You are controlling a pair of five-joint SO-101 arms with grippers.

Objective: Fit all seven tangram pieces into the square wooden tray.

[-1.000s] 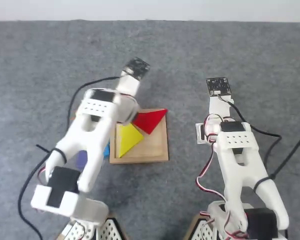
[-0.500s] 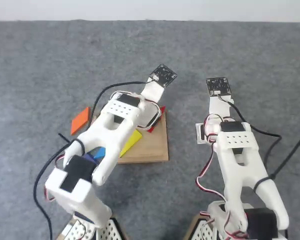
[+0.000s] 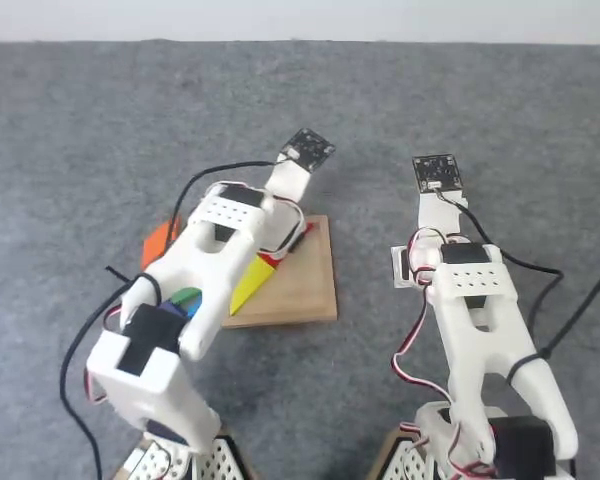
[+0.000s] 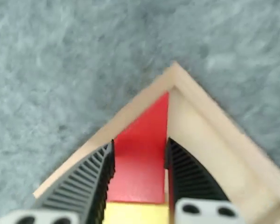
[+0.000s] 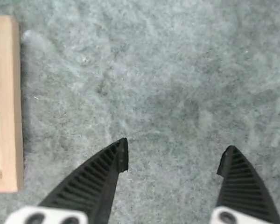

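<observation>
The square wooden tray (image 3: 305, 290) lies left of centre on the grey carpet. Inside it a yellow triangle (image 3: 248, 285) sits partly under my left arm. The red triangle (image 4: 142, 158) lies in the tray's far corner (image 4: 173, 77). My left gripper (image 4: 140, 154) straddles it, one finger against each side. From above, a red sliver (image 3: 298, 238) peeks out beside the wrist. An orange piece (image 3: 160, 238) lies on the carpet left of the tray, while green (image 3: 187, 297) and blue (image 3: 195, 310) pieces show beside the arm. My right gripper (image 5: 175, 156) hangs open over bare carpet right of the tray.
The tray's side wall (image 5: 11, 102) shows in the right wrist view, apart from the right gripper. My right arm (image 3: 470, 290) stands right of the tray. A black cable (image 3: 90, 340) loops beside the left arm.
My left arm swung right across the tray, then eased back slightly, now covering most of the red triangle. The orange piece became visible. The right arm has not moved.
</observation>
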